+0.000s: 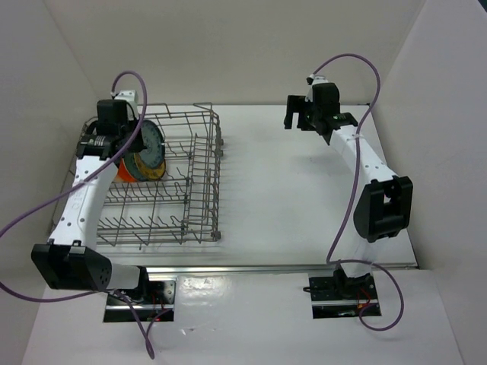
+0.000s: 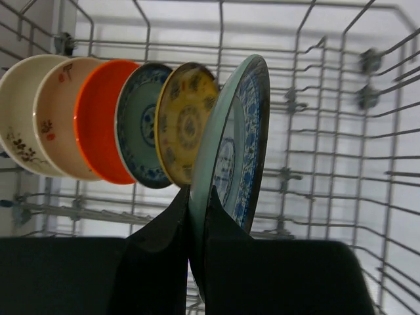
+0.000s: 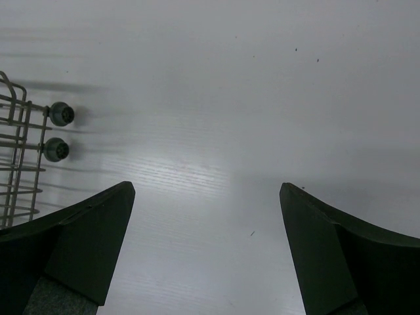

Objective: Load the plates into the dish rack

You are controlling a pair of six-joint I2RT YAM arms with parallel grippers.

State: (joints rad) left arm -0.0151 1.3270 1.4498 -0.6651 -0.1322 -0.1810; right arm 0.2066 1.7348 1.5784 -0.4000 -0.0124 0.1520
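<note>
Top external: white table within pale walls, left hand tight on a blue-patterned plate, right hand spread wide.

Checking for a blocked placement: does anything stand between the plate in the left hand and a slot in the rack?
Nothing visible does. The held plate, in the left hand, stands upright inside the rack, just beside the yellow plate; the space on its other side is open.

I count six plates, two cream plates with dark marks, one orange-red plate, two blue-and-white plates, one yellow plate, one dish rack, two pincers, left pincer, right pincer.
</note>
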